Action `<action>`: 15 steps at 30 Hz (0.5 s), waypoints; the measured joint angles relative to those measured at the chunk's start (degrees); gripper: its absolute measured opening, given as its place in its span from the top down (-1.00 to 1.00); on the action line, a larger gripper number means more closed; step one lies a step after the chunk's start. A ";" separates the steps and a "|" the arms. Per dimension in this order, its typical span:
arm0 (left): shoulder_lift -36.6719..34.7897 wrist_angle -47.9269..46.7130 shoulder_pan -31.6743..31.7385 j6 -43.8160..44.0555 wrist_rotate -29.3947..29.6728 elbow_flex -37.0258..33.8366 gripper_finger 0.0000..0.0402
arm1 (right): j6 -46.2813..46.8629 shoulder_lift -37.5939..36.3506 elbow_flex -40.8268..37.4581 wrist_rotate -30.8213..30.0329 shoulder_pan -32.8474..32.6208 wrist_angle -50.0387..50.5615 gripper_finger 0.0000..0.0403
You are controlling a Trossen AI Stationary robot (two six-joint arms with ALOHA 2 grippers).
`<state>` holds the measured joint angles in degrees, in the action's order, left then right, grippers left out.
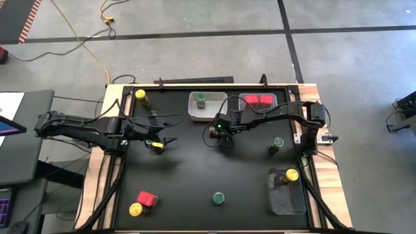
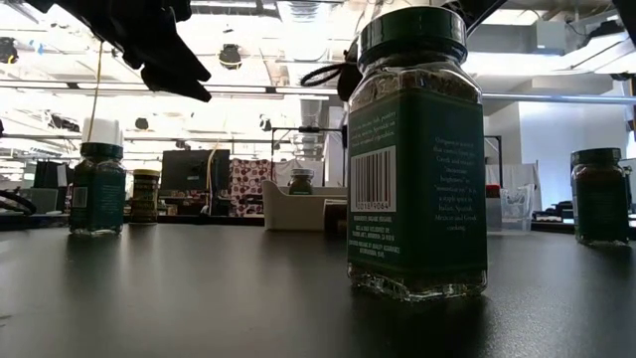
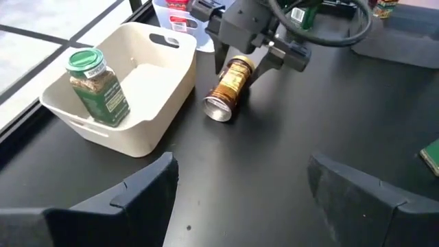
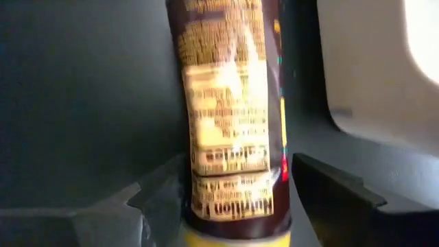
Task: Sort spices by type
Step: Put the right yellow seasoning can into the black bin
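While the right end effector (image 3: 250, 58) straddles a toppled yellow-lidded jar (image 3: 228, 88) just beside the white bin (image 1: 207, 107), fingers (image 4: 329, 185) not visibly touching it, the left end effector (image 1: 158, 144) hovers open nearby. Jars spread toward the near edge.

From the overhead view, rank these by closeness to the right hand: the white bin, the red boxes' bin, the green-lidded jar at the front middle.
Measured from the right hand, mid-table:
1. White bin, just behind it, slightly toward the left arm.
2. Bin of red boxes, back edge, on the right arm's side.
3. Green-lidded jar, front middle, farthest.
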<state>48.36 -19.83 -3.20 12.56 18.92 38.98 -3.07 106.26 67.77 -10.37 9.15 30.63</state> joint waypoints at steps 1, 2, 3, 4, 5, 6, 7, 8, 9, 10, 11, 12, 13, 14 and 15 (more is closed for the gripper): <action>0.00 -0.07 0.00 0.03 0.00 0.00 -0.54 | 0.00 0.00 0.00 0.00 0.00 0.29 -0.44; 0.00 -0.14 0.00 0.07 0.00 0.00 -0.54 | 0.00 0.00 0.00 0.00 0.02 0.21 -0.44; 0.00 -0.16 0.00 0.12 -0.01 0.00 -0.54 | -0.02 0.00 0.00 0.00 0.02 -0.01 -0.44; 0.00 -0.15 0.00 0.32 -0.02 0.00 -0.54 | -0.16 0.00 0.00 0.00 0.01 0.08 -0.44; 0.00 -0.15 0.00 0.66 -0.02 0.00 -0.54 | -0.42 -0.01 0.00 0.02 -0.01 0.39 -0.44; 0.00 -0.15 -0.02 0.76 -0.04 0.00 -0.54 | -1.06 -0.02 0.00 0.18 -0.03 0.57 -0.44; 0.00 -0.15 -0.01 0.76 -0.04 0.00 -0.54 | -1.68 -0.09 0.00 0.85 -0.17 0.57 -0.44; 0.00 -0.15 0.00 0.76 -0.04 0.00 -0.54 | -2.19 -0.13 0.00 1.54 -0.18 0.55 -0.44; 0.00 -0.12 0.00 0.76 -0.04 0.00 -0.54 | -2.60 -0.13 0.00 2.00 -0.30 0.55 -0.43; 0.00 -0.06 -0.01 0.76 -0.04 0.00 -0.54 | -2.99 -0.13 0.00 2.20 -0.46 0.56 -0.42; 0.00 -0.01 -0.02 0.76 -0.04 0.00 -0.54 | -3.43 -0.13 0.00 2.34 -0.56 0.57 -0.40; 0.00 0.01 -0.01 0.76 -0.04 0.00 -0.54 | -3.85 -0.13 0.00 2.41 -0.64 0.51 -0.38; 0.00 0.12 0.00 0.76 -0.04 0.00 -0.54 | -4.11 -0.13 0.00 2.45 -0.66 0.41 -0.36; 0.00 0.35 0.00 0.76 -0.04 0.00 -0.54 | -4.40 -0.13 0.00 2.48 -0.66 0.40 -0.33; 0.00 0.50 0.00 0.76 -0.04 0.00 -0.54 | -4.74 -0.13 0.00 2.56 -0.66 0.42 -0.29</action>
<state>48.36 -19.33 -3.20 13.32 18.87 38.98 -7.81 106.13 67.77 -7.81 8.49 31.05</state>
